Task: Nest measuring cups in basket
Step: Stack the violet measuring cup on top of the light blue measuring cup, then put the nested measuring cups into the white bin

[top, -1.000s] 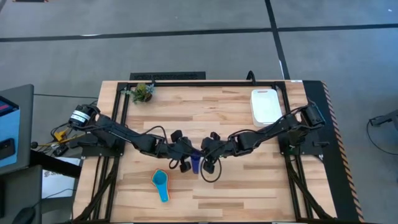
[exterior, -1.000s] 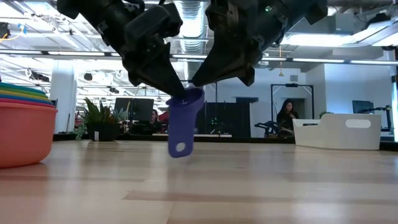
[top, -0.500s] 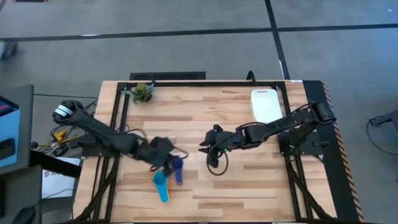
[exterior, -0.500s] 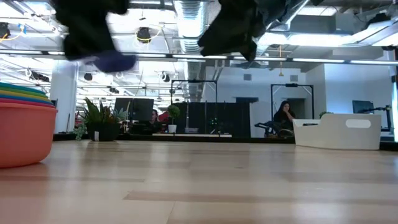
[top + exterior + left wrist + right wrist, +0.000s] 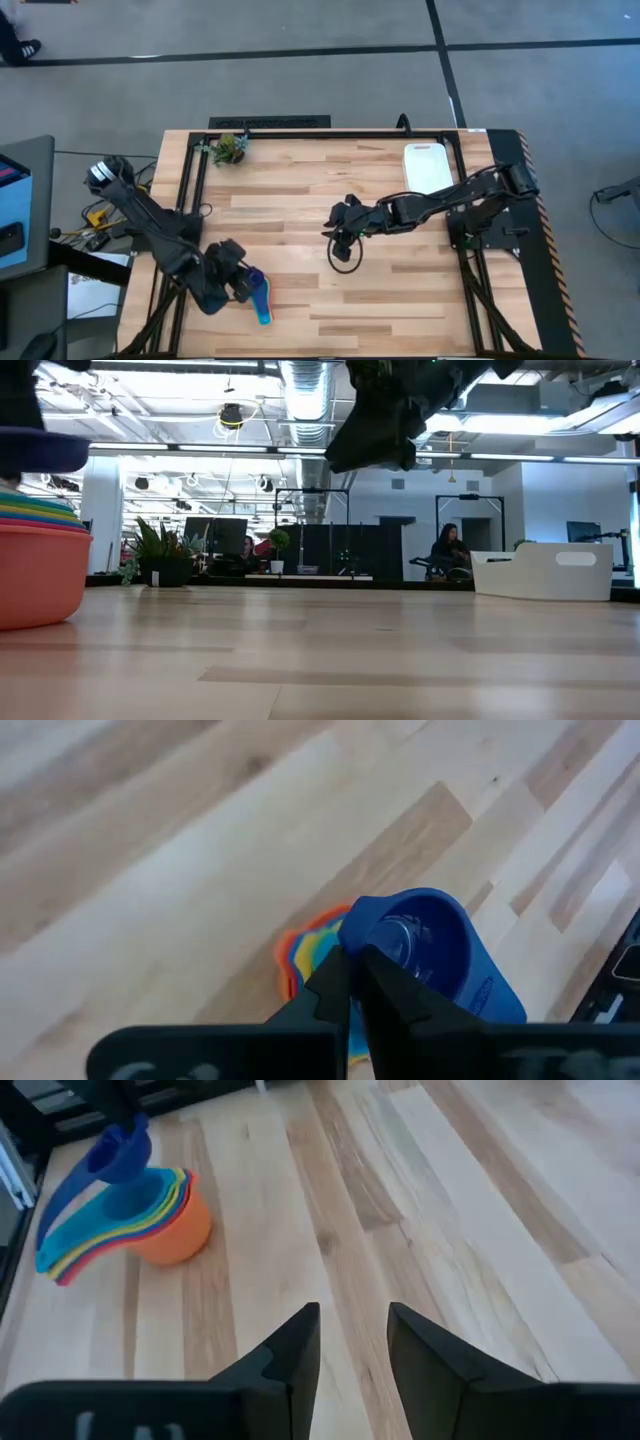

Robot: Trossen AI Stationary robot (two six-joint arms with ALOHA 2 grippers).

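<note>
Low view: bare wooden table [image 5: 330, 660], an office behind. At its near left corner, the left gripper [image 5: 352, 982] pinches the dark blue cup [image 5: 425, 950] above the nested cups [image 5: 135, 1220]. Mid-table, the right gripper [image 5: 352, 1342] hangs spread. At the far right corner: white basket [image 5: 426, 168]; far left, plant [image 5: 230, 149].

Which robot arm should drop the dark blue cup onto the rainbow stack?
Left. Its end effector grips the dark blue cup right above the nested stack. The right end effector is empty, farther away mid-table.
</note>
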